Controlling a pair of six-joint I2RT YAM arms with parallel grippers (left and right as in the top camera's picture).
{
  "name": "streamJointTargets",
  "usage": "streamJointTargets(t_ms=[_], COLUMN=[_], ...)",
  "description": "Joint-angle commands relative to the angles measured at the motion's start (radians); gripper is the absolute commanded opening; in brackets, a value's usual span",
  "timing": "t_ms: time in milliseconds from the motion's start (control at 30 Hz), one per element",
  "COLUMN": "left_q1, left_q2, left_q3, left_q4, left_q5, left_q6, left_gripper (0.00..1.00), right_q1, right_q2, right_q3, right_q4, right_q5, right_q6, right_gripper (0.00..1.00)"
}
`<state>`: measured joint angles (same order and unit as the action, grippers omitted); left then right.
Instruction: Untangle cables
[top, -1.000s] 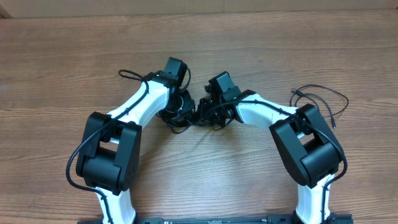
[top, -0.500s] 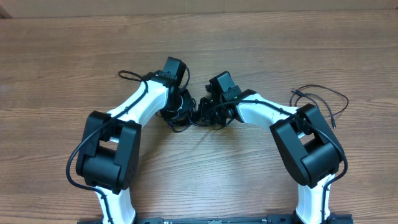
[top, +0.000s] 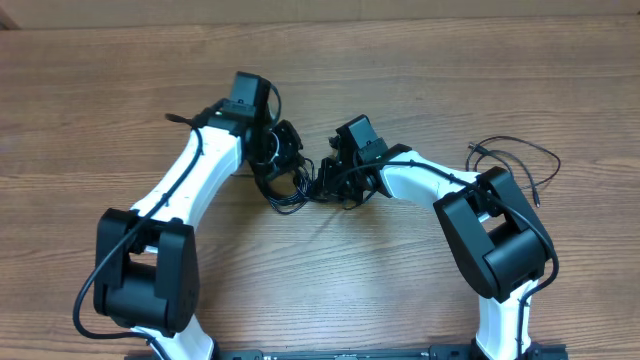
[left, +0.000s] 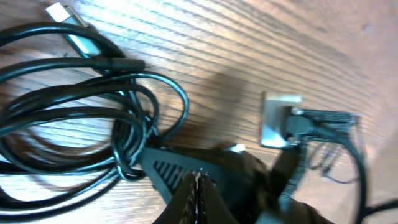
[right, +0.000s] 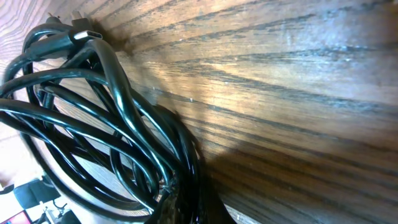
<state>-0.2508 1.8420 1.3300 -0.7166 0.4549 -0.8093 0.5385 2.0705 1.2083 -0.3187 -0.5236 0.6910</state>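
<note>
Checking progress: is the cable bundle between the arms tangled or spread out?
Tangled: the cable bundle has loops crossing over each other in one heap.

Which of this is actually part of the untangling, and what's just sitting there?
In use: tangled bundle of glossy black cables; left hand; right hand.
Lying about: loose thin black cable at the right, untouched, on the brown wooden table.

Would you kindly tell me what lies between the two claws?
The tangled cable bundle lies between the left claw and right claw, clearest in the overhead view.
</note>
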Motion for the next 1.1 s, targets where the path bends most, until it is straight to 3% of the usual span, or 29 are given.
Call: streamJointTargets(t_ms=[0, 100, 167, 233, 300, 467, 567, 800, 1067], left_q1=[0.031, 0.035, 0.029, 0.017, 0.002, -0.058, -0.100, -0.134, -0.123], left_q2=[-0.019, -0.019, -0.016, -0.014, -0.009, 0.021, 0.056, 0.141, 0.161], left_q3=[0.014, 0.014, 0.014, 0.014, 0.013, 0.013, 0.013, 0.013, 0.013], left_q4=[-0.001, -0.032, -0.080, -0.121, -0.137, -0.129, -0.121, -0.104, -0.053], left_q5=[0.061, 0.005, -0.042, -0.102, -0.135, -0.221, -0.244, -0.313, -0.345], left_q6=[0.019, 0.088, 0.097, 0.095, 0.096, 0.080, 0.072, 0.045, 0.047], left_gripper=[0.04, 0.05, 0.15, 0.32, 0.36, 0.36, 0.28, 0.21, 0.22], right_q1=[0.005, 0.005, 0.005, 0.005, 0.005, 0.005, 0.005, 0.005, 0.005], right_q2=[0.019, 0.019, 0.019, 0.019, 0.019, 0.019, 0.019, 0.019, 0.019], right_q3=[-0.013, -0.013, -0.013, -0.013, -0.013, -0.013, -0.013, -0.013, -0.013], right_q4=[-0.007, -0.007, -0.007, -0.004, -0.002, 0.000, -0.001, -0.002, -0.001], right_q5=[0.032, 0.032, 0.032, 0.031, 0.031, 0.024, 0.024, 0.024, 0.024], right_q6=[-0.019, -0.019, -0.019, -0.019, -0.019, -0.019, -0.019, -0.019, -0.019], right_gripper=[0.04, 0.04, 0.04, 0.04, 0.04, 0.04, 0.04, 0.04, 0.04])
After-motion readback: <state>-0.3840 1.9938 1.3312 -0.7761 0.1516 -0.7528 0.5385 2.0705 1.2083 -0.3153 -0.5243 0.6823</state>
